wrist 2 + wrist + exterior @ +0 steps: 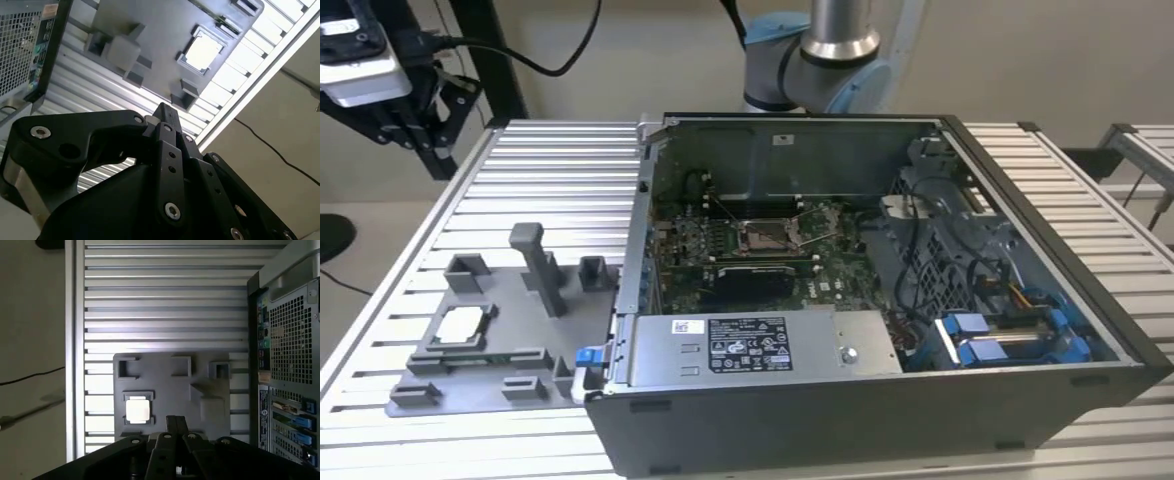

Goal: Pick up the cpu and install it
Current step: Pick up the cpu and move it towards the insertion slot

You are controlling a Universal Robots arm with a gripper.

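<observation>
Largest is the ribbed counter (pixel 534 180), carrying an open case (pixel 854 410) with a grey fixture (pixel 165 390) beside it. The cpu (pixel 137 410) lies in the fixture's pocket on the side away from the case. It is well apart from the jaws, which are together and empty.

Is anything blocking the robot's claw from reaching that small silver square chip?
Nothing visible does. The small silver-grey square cpu lies uncovered in its recess on the grey plastic fixture plate, and in both wrist views only open air separates it from the black gripper.
</observation>
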